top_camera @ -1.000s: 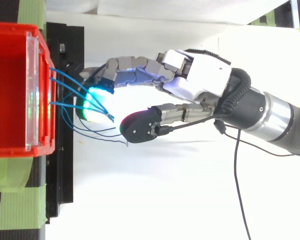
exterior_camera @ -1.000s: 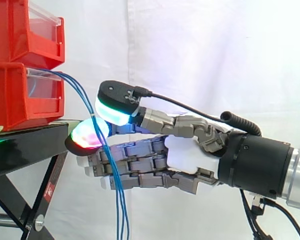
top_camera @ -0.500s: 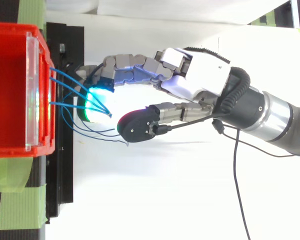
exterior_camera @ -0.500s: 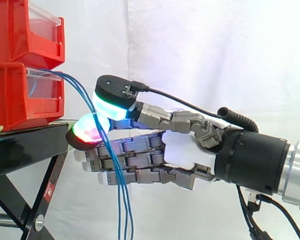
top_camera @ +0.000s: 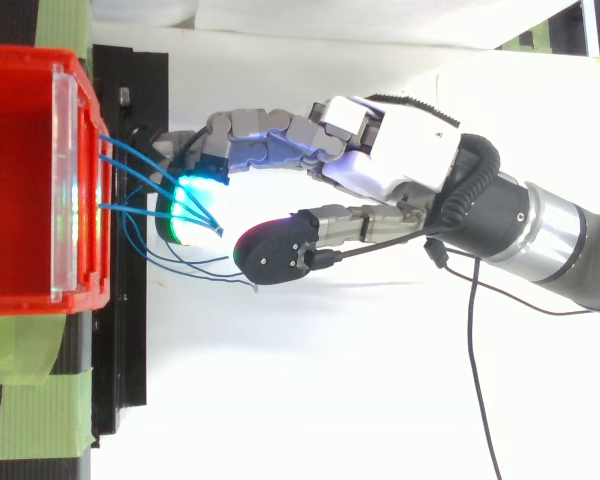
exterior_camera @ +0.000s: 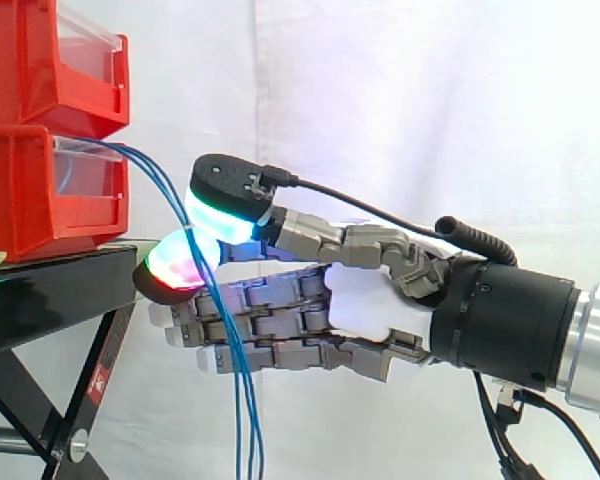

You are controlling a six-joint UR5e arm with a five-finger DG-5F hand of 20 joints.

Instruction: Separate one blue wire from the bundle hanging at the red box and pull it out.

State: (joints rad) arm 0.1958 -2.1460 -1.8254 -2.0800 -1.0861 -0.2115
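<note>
White curtain [exterior_camera: 430, 100] behind, black stand [exterior_camera: 50, 290] carrying stacked red bins [exterior_camera: 30, 190], green tape [top_camera: 30, 410] at its edge; thin blue wires [exterior_camera: 246, 420] leave the lower bin's front, arch out and hang past the stand, kinked where the hand [exterior_camera: 375, 305] pinches them between curled finger and thumb pads.

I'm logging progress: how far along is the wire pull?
Done: the hand is at the blue wires hanging from the red bin. In hand: its thumb and a finger pinch them, apparently several together. Left: singling one out and pulling it free; all run into the bin.
</note>
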